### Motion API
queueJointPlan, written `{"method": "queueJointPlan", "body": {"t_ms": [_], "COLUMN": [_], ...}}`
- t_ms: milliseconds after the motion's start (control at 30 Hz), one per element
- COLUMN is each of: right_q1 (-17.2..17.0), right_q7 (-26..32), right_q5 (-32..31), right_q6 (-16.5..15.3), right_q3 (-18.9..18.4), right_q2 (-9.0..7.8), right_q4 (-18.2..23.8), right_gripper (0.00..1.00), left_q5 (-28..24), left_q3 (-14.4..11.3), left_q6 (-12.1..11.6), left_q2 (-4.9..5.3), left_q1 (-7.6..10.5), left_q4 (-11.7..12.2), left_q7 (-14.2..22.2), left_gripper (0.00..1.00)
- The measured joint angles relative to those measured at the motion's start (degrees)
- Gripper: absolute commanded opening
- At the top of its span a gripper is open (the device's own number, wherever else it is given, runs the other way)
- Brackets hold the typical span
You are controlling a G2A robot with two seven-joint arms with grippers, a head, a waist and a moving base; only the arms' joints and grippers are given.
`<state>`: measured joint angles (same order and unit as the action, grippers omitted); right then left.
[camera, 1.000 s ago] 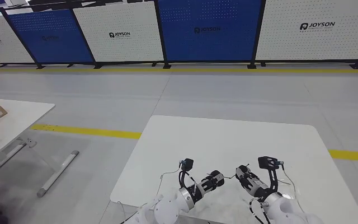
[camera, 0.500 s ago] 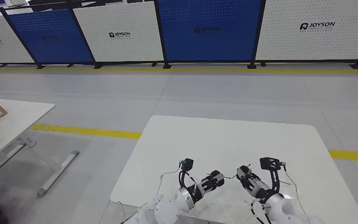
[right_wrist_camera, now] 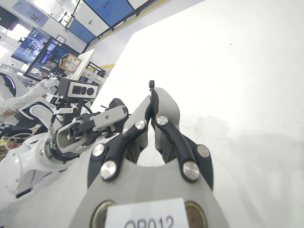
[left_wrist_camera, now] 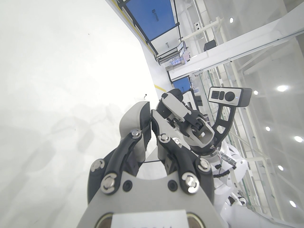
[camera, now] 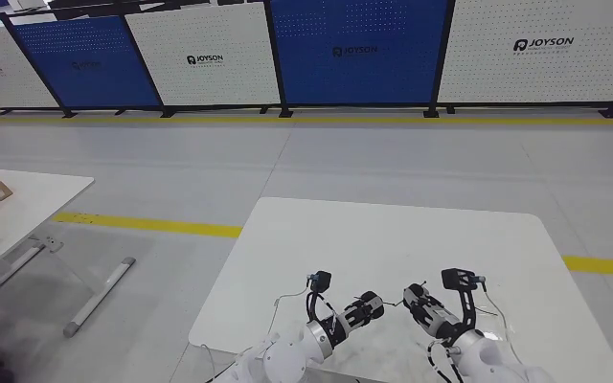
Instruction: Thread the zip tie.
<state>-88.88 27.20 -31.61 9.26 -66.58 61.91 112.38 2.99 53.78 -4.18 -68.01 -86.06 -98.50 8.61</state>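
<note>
While threading calls for both ends to be steered at once, the thin black plastic zip tie (right_wrist_camera: 151, 84) is shared between the two arms, held in the air over the edge of the rounded white table (camera: 383, 230) nearest the robot. The right gripper (right_wrist_camera: 152, 102) is clamped flat on the zip tie just below its small square head, which pokes out past the fingertips above the table. I judge that this grip leaves the head's slot exposed and keeps it from twisting. The left gripper (left_wrist_camera: 151, 113) is likewise pinched closed, a fine black strand running in between its pads and another length crossing the gap behind them. It seems to carry the tail as the end to be fed in. Above the table the two grippers face each other, tips near but apart, probably to line the tail up with the slot. Whether the tail has entered the head is too small to tell.

Beyond the table's far edge stand blue and white perforated panels (camera: 359, 48), each bearing a printed logo. A white sticker (right_wrist_camera: 144, 212) with dark characters sits at the right gripper's base, partly cut off.
</note>
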Motion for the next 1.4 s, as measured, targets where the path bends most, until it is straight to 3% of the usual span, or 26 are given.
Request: {"method": "queueJointPlan", "body": {"t_ms": [400,800,1400], "right_q1": [-1.6,-0.3,-1.2], "right_q7": [-0.7,0.3,0.4], "right_q5": [-0.4,-1.0,-1.4], "right_q6": [-0.5,0.0,-0.4], "right_q3": [-1.3,-0.2,-1.1], "right_q2": [0.09,0.58,0.85], "right_q4": [1.1,0.2,0.7], "right_gripper": [0.00,0.00,0.00], "left_q5": [0.0,0.0,0.0], "left_q3": [0.0,0.0,0.0], "left_q6": [0.0,0.0,0.0], "left_q2": [0.00,0.00,0.00], "left_q1": [0.00,0.00,0.00], "left_q4": [0.0,0.0,0.0], "left_q7": [0.0,0.0,0.0], "left_gripper": [0.00,0.00,0.00]}}
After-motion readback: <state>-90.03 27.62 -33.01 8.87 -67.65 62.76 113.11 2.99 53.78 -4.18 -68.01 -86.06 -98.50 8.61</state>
